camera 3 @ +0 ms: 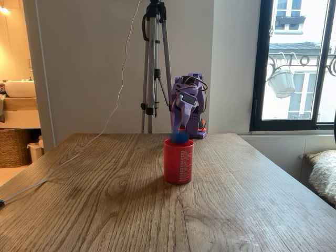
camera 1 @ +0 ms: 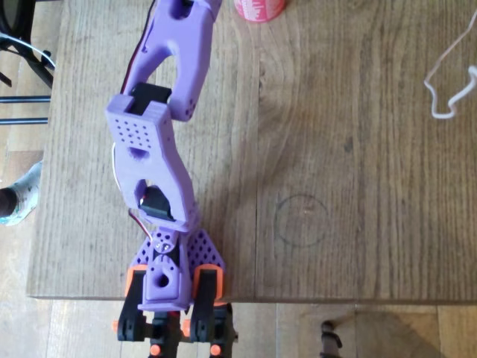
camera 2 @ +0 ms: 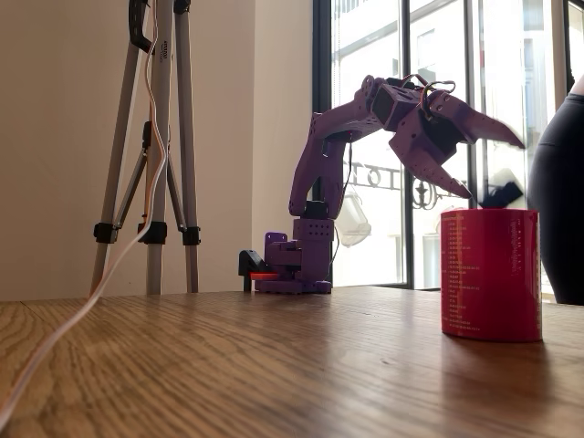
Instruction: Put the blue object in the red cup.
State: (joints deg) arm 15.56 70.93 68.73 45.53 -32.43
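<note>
Hovering above red cup (camera 2: 490,274), jaws spread open; blue object (camera 3: 180,138), blurred, seemingly at rim.

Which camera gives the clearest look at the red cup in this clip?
A fixed view from low on the table shows the red cup best: large, whole and side-on. The other fixed view shows the cup whole too, but smaller, with the gripper just above its rim. The overhead view catches a sliver at the top edge.

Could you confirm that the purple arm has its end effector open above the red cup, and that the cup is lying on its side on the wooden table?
Not quite: the red cup stands upright on the wooden table, as both fixed views show. The end effector is indeed open above it.
</note>
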